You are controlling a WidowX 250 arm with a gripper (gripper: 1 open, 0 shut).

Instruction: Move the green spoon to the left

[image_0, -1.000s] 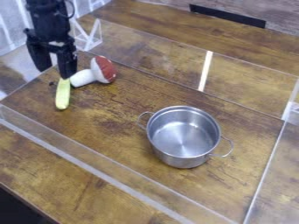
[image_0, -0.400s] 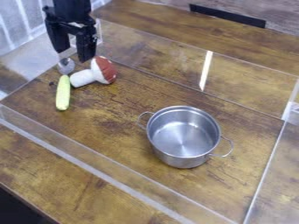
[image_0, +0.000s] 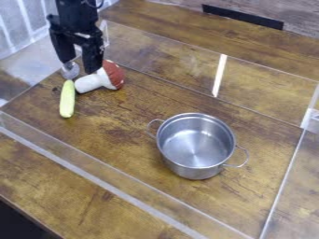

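Note:
The green spoon (image_0: 66, 98) lies flat on the wooden table at the left, its yellow-green handle pointing toward me; its bowl end is hard to make out. My gripper (image_0: 78, 62) hangs above and behind it, a little to the right, over the stem of the mushroom toy. The two black fingers point down and stand apart with nothing between them, so the gripper is open. It does not touch the spoon.
A red-capped white mushroom toy (image_0: 103, 77) lies just right of the spoon. A steel pot (image_0: 196, 144) with two handles stands at centre right. Clear acrylic walls (image_0: 221, 77) border the work area, with a low front edge (image_0: 112, 191).
The gripper has risen and shifted right, from just above the spoon's far end to over the mushroom. It stays open. The spoon, mushroom and pot have not moved.

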